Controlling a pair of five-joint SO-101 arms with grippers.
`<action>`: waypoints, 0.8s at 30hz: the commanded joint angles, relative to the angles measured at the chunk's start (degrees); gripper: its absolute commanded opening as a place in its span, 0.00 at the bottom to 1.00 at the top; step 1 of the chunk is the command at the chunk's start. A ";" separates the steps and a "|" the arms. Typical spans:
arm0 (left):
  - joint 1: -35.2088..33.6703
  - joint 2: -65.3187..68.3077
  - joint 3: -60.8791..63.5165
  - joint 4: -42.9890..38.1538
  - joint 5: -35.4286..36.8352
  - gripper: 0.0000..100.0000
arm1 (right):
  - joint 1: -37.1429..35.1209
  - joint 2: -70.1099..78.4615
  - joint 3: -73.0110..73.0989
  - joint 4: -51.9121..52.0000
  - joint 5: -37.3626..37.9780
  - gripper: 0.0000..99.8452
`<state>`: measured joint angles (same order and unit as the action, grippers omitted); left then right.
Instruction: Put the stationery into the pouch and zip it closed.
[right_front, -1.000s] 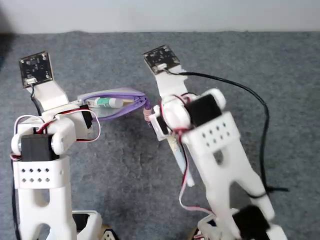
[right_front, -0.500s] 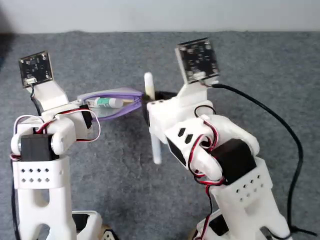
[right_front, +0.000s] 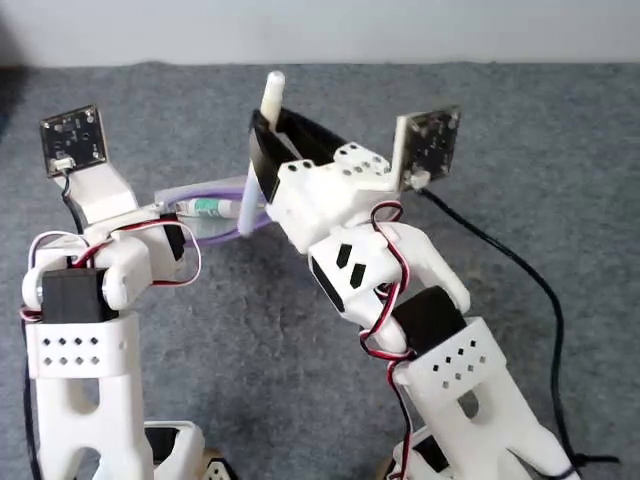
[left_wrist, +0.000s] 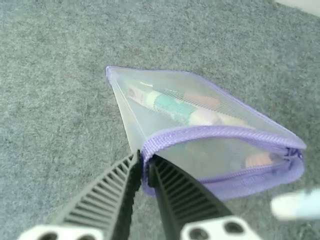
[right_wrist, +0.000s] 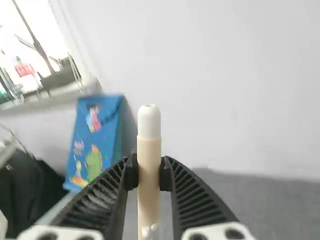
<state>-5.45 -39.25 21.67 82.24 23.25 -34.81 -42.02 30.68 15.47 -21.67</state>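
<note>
As left end effector (left_wrist: 143, 161) pinches pouch (left_wrist: 200, 125), right end effector (right_wrist: 148, 166) has raised clamped pen (right_wrist: 149, 130).

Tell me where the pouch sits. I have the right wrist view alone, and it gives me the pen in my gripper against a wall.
Observer: The pouch is held up off the table below your pen. In the high view the pen's lower end is at the pouch end nearest your arm, but I cannot tell whether it is inside.
Operator: Say what holds the pouch.
Observer: The left gripper is shut on its purple zipper edge.
Operator: Report the zip.
Observer: The mouth is open, and a green and white stick lies inside.
</note>
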 joint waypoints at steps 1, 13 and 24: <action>0.26 0.35 -2.07 0.26 -0.53 0.01 | -0.57 -0.84 0.44 -7.87 -0.53 0.01; 0.26 0.44 -2.33 0.18 -0.53 0.01 | -5.85 9.36 0.70 -13.41 -0.79 0.01; 0.35 0.44 -2.51 0.18 -0.44 0.01 | -6.46 9.36 15.74 -18.95 3.96 0.01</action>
<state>-5.80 -38.73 21.76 82.42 23.25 -40.18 -30.77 43.52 -2.90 -20.62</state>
